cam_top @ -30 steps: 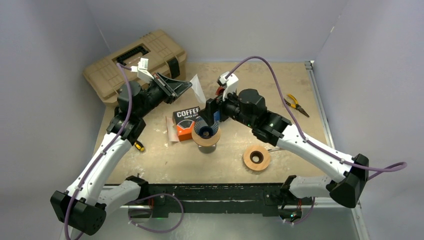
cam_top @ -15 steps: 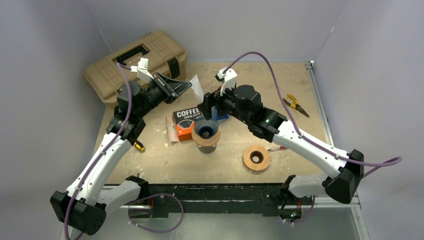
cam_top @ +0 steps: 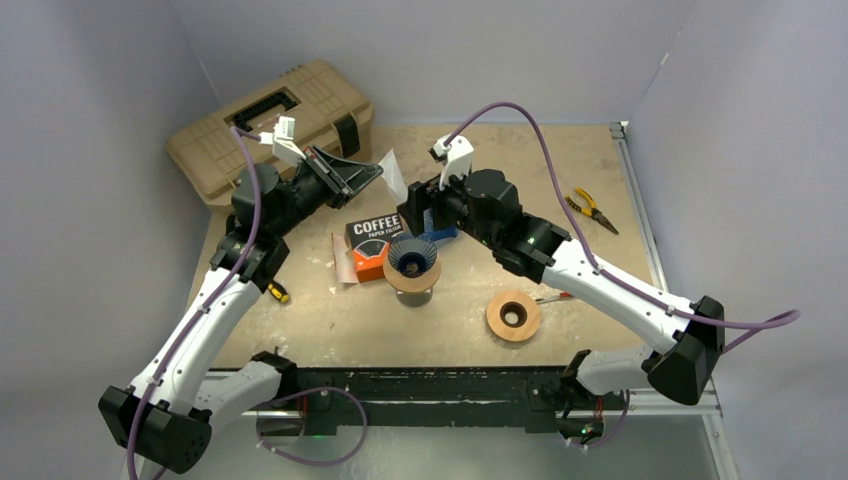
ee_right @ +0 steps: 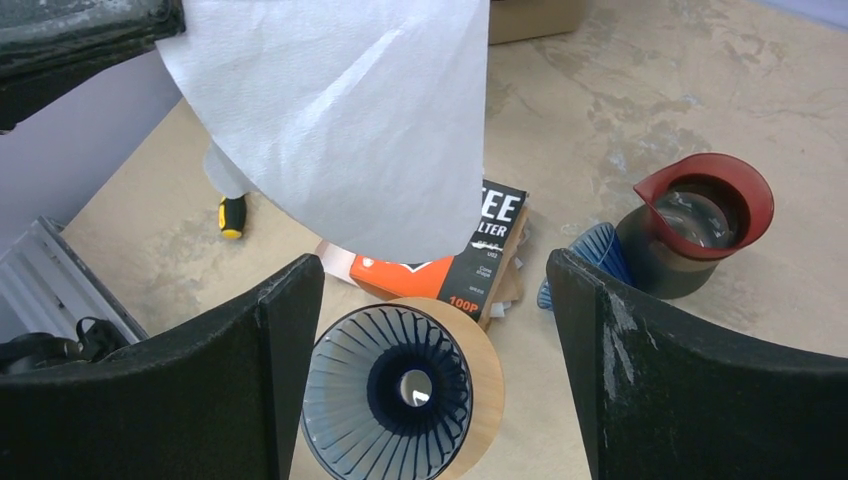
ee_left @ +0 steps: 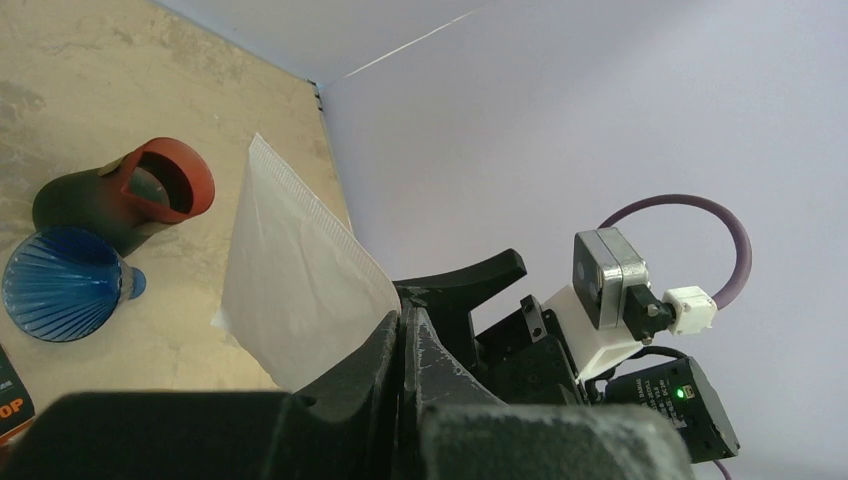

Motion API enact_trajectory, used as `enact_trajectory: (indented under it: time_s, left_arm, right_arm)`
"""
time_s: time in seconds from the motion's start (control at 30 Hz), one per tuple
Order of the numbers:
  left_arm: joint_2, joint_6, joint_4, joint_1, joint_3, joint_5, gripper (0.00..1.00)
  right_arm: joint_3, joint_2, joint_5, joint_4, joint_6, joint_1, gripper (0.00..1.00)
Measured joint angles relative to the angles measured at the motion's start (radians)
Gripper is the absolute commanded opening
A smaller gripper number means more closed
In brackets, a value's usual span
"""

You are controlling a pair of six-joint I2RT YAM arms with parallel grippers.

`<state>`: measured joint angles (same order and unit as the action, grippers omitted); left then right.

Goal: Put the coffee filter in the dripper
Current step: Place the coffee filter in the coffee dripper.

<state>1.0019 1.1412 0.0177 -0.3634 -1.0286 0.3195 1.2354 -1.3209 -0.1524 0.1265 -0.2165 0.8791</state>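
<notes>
Filter (cam_top: 394, 178) pinched in the left gripper (cam_top: 378, 172) lies at eleven o'clock from the spread right gripper (cam_top: 420, 220), dripper (cam_top: 413, 262) at six

Two drippers (ee_right: 400, 385) (ee_right: 588, 258), one filter (ee_right: 350, 120), one carafe (ee_right: 700, 225)

White filter (ee_right: 350, 130) (aloft); ribbed dripper (ee_right: 400, 390) upright

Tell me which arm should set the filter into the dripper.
Right: the left gripper pinches the filter, raised near the dripper; the right gripper is open to take it.
</notes>
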Motion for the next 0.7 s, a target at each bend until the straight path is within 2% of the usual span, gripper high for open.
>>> enact_trajectory:
  time_s: [0.27, 0.57, 0.7]
  left_arm:
    - [-0.01, 0.0, 0.0, 0.0, 0.0, 0.003, 0.0]
    - [-0.013, 0.0, 0.0, 0.0, 0.0, 0.015, 0.0]
    - [-0.013, 0.0, 0.001, 0.0, 0.0, 0.016, 0.0]
  right_arm:
    - [0.0, 0.0, -0.04, -0.026, -0.002, 0.0, 0.8]
    - [-0.013, 0.043, -0.067, -0.104, -0.001, 0.0, 0.66]
    - [-0.023, 0.072, -0.074, -0.151, 0.004, 0.0, 0.64]
